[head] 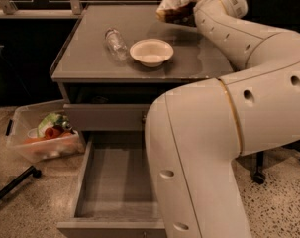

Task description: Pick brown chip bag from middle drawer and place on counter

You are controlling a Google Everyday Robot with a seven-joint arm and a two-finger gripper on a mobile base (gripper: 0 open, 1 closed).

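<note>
Single camera view, looking down the front of the cabinet. The brown chip bag [175,6] is at the far back edge of the bench [90,48], up against the end of the arm. The gripper [195,8] is right there with it, tucked behind the crumpled foil. It is clamped on the bag. The bag seems to hang above the glossy top rather than rest on it, though that far edge is hard to read. My judgement: this is the carrying step, still under way, with the bag taken well back to stay apart from the other things.

Nearer the front, a clear bottle [115,42] lies on its side just beside a white bowl [151,52], upright.

Below, the middle drawer [115,182] stands pulled out, its grey floor showing, partly hidden by the arm's big elbow. Above it is a shut drawer front [105,117].

Count: one bag, one bottle, one bowl, two drawers, and one plastic bin [21,133] on the floor at left.
</note>
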